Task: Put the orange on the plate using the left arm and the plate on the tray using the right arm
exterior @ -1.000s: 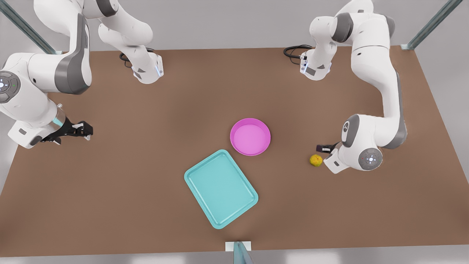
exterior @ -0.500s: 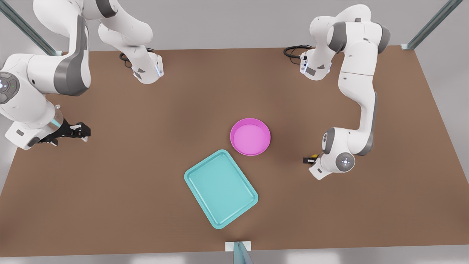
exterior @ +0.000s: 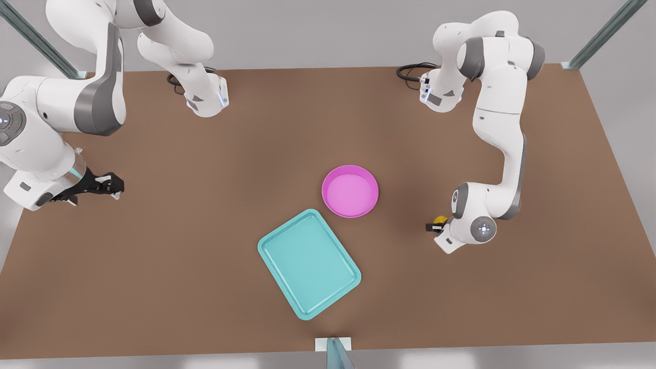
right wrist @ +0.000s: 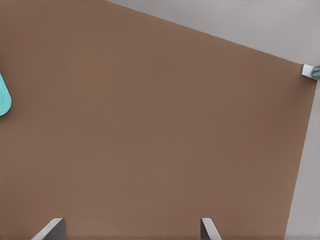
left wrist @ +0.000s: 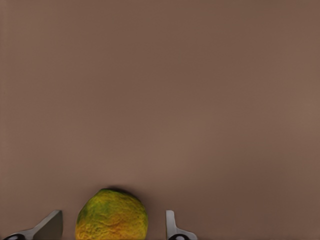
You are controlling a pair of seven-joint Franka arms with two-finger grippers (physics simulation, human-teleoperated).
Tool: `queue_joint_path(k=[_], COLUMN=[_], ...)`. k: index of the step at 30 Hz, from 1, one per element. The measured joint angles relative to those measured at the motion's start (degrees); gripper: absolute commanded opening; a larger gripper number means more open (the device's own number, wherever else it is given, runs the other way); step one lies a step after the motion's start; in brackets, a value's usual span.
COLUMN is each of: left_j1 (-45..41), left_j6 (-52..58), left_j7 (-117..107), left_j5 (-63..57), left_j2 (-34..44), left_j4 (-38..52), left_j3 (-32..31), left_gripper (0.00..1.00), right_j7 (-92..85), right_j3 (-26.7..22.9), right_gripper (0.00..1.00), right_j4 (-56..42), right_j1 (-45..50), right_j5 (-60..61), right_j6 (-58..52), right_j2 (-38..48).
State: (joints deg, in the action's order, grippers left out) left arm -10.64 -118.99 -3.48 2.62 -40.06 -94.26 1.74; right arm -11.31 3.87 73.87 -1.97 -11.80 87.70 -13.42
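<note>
We see the left gripper [left wrist: 110, 227] down at the orange [left wrist: 112, 216], jaws spread to either side of the fruit with gaps showing, so nothing is gripped yet; it sits well in from the table's edge on the front view's right. The plate [exterior: 350, 190] lies mid-table, touching the tray [exterior: 309, 263], handy for both transfers. The right gripper [exterior: 105, 184] waits, jaws released, near the opposite edge of the plain brown table [exterior: 205, 287]; grey walls surround it.
</note>
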Motion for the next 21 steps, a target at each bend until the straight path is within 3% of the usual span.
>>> queue_joint_path(k=[11, 13, 16, 21], left_j1=[0.0, 0.0, 0.0, 0.0], left_j6=[0.9, 0.9, 0.8, 0.6], left_j7=[0.0, 0.0, -0.3, -0.6], left_j5=[0.0, -0.1, -0.4, -0.6], left_j2=[-2.1, -2.2, -2.2, -2.9], left_j4=[-0.2, -0.2, -0.2, -0.1], left_j3=[-0.1, -0.1, -0.1, -0.1], left_gripper=[1.0, 0.61, 0.58, 0.63], right_j7=[-0.1, -0.1, -0.2, -0.2], right_j3=[0.0, 0.0, 0.0, 0.0], right_gripper=[1.0, 1.0, 1.0, 1.0], right_j4=[0.0, 0.0, 0.1, 0.1], right_j1=[0.1, 0.2, 0.2, 0.2], right_j5=[-0.1, -0.1, -0.1, -0.1], right_j6=[0.0, 0.0, 0.0, 0.0], right_j2=[0.0, 0.0, -0.1, 0.0])
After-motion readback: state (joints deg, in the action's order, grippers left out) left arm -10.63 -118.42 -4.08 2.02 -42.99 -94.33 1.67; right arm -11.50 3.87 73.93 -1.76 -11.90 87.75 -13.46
